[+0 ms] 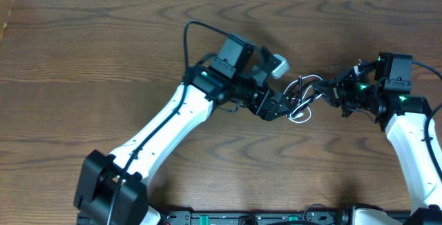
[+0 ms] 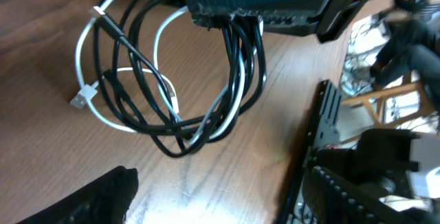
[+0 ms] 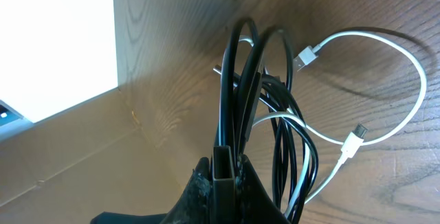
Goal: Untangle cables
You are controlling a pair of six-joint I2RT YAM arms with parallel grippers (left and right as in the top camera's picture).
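Note:
The black cable (image 2: 237, 66) and the white cable (image 2: 82, 97) form one tangled bundle (image 1: 304, 99) at the table's middle right. My right gripper (image 1: 337, 92) is shut on the bundle's upper strands and lifts them; the lower loops hang above the wood. In the right wrist view its jaws (image 3: 230, 176) clamp black loops (image 3: 237, 80), and the white cable (image 3: 354, 141) with two plug ends lies to the right. My left gripper (image 1: 280, 106) is open and empty just left of the bundle, its fingers (image 2: 220, 207) wide apart.
The wooden table (image 1: 103, 59) ends at a white wall along the back. A cardboard panel (image 3: 75, 155) stands at the table's edge. The left arm's own thick black wire (image 1: 188, 38) arches above its wrist. The right gripper's body (image 2: 254, 4) hangs over the bundle.

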